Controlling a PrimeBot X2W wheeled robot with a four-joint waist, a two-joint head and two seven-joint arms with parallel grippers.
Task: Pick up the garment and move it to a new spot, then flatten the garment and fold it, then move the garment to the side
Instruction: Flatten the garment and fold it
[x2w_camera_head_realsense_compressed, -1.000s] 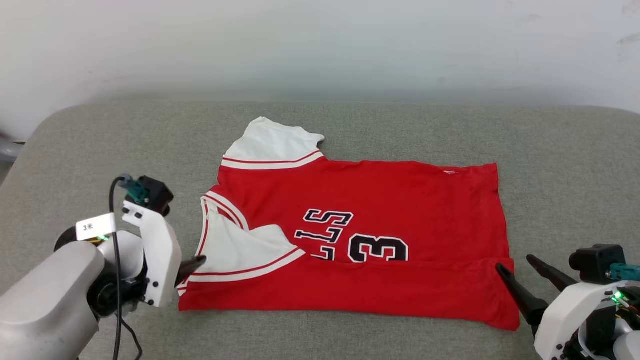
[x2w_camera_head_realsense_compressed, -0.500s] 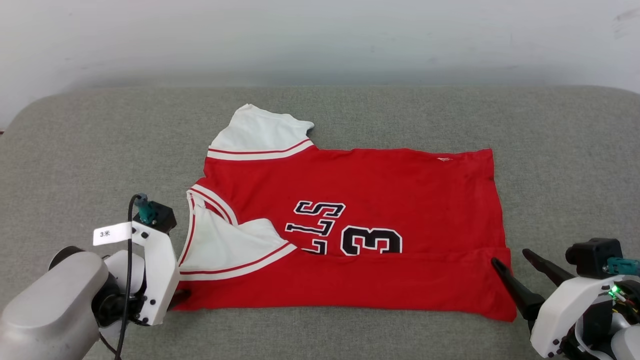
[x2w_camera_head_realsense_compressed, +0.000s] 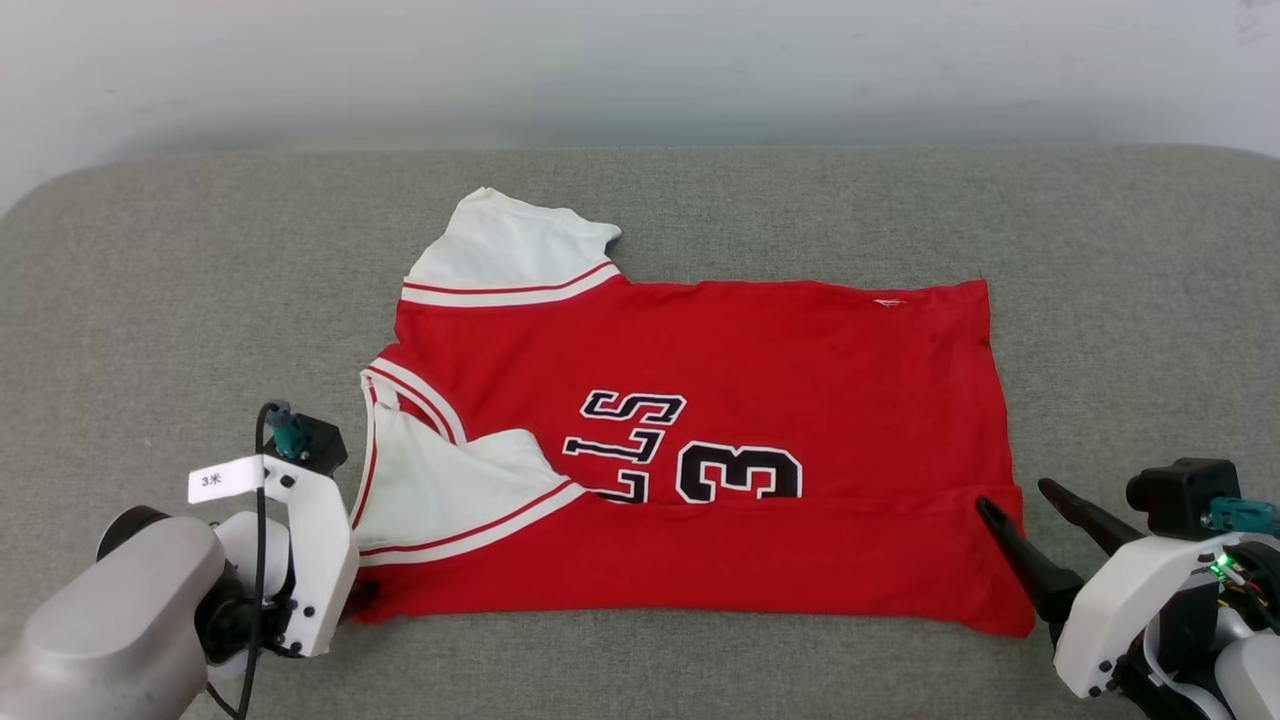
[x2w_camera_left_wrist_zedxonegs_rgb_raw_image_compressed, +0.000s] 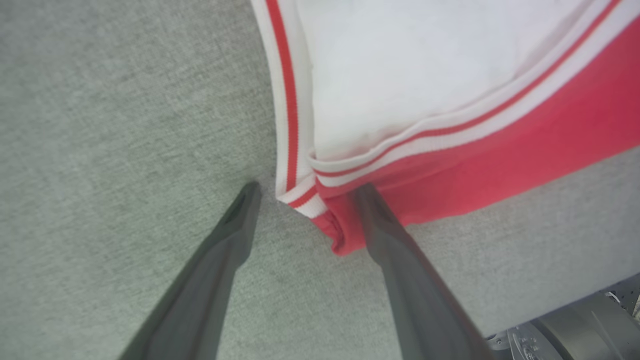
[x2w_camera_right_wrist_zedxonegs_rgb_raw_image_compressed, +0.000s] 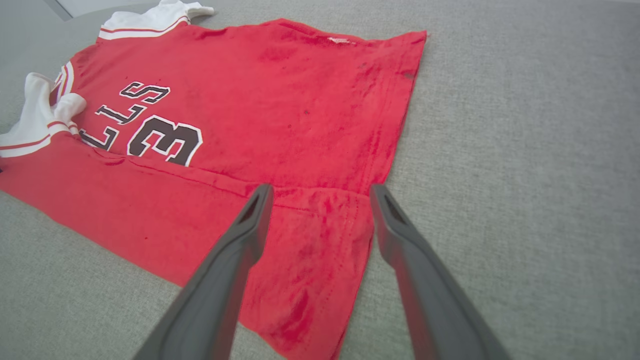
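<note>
Garment (x2w_camera_head_realsense_compressed: 700, 400) lies flat on the grey cushion (x2w_camera_head_realsense_compressed: 200, 250), collar to our left, hem to our right. Its near long edge is folded up over the print, so only part of it shows. Our left gripper (x2w_camera_left_wrist_zedxonegs_rgb_raw_image_compressed: 307, 189) stands wide, straddling the near collar-side corner. Our right gripper (x2w_camera_right_wrist_zedxonegs_rgb_raw_image_compressed: 321, 190) stands wide across the hem at the folded corner. Neither holds cloth. We judge both corners are bracketed for a paired pinch, likely toward the next fold.

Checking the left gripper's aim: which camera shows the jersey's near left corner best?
The left wrist view: close up, the open left gripper straddles that corner of the garment. The head view shows it small, against that gripper's housing. The right wrist view has it far off, at its left edge.
</note>
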